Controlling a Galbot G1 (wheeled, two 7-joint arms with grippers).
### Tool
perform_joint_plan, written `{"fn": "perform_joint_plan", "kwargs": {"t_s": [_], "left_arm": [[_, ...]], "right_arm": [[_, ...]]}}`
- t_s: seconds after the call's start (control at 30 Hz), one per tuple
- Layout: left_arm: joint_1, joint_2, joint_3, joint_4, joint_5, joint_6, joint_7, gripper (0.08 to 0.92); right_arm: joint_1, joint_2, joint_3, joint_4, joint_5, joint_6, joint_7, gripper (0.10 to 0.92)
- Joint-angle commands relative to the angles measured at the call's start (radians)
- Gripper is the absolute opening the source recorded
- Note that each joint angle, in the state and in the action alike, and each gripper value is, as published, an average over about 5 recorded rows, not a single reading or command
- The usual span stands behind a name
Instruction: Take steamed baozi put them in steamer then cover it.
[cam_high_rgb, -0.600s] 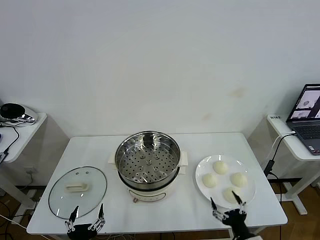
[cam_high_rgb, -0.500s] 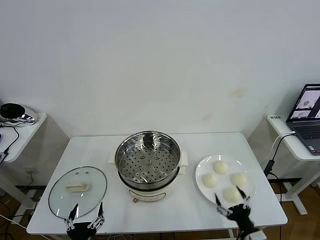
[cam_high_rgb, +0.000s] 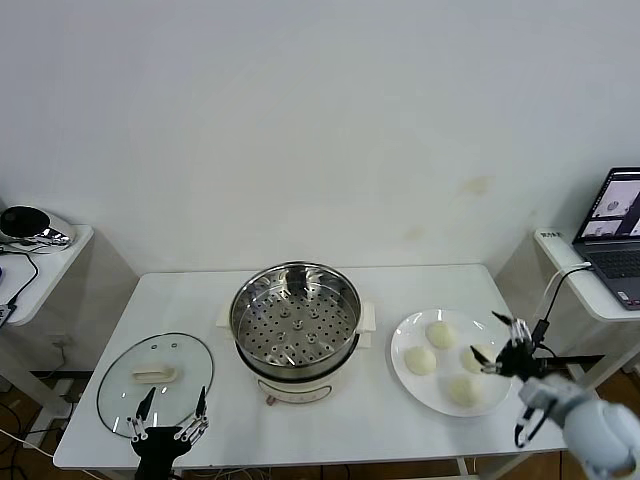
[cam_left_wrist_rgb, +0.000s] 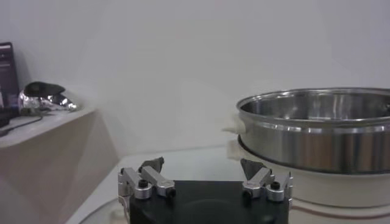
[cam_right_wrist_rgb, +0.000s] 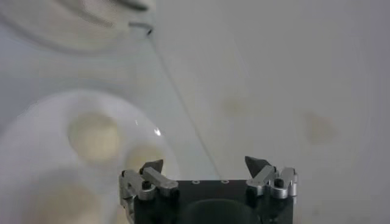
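Several cream-white baozi lie on a white plate at the table's right. The steel steamer stands in the middle on its cream pot base, with nothing in the basket. The glass cover lies flat on the table at the left. My right gripper hovers open over the plate's right edge, beside the rightmost baozi, holding nothing. In the right wrist view the baozi lie below and beside the open right gripper. My left gripper waits open at the table's front edge, next to the cover; its wrist view shows the steamer.
A laptop sits on a side desk at the far right, with a cable hanging down. A small side table at the left carries a dark and silver device. Bare tabletop lies in front of the steamer.
My right gripper has swung from the plate's front edge to the right and farther back, to above the plate's right side. The left gripper has hardly moved.
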Motion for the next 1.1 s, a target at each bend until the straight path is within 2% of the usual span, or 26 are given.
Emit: {"fn": "perform_joint_plan", "kwargs": {"t_s": [0.03,0.27,0.47,0.8,1.1], "left_arm": [[-0.007,0.003,-0.003,-0.002,0.021,-0.001,0.004,0.823],[-0.007,0.007,-0.017,-0.006,0.023,-0.010,0.006,0.823],[-0.006,0.006,-0.029,-0.003,0.033,-0.010,0.009,0.823],[-0.005,0.001,-0.039,-0.002,0.042,-0.014,0.015,0.823],[-0.003,-0.002,-0.043,-0.004,0.066,-0.018,0.016,0.823]], "right_arm": [[0.494,-0.202,-0.441,-0.226,0.045,-0.044,-0.315,0.823],[0.779,-0.142,-0.783,-0.359,0.127,-0.039,-0.403,0.823],[0.910,-0.053,-0.932,-0.462,0.157,-0.031,-0.435,0.823],[0.968,0.100,-1.022,-0.587,0.149,-0.008,-0.422,0.823],[0.976,0.170,-1.067,-0.658,0.099,-0.013,-0.416,0.823]]}}
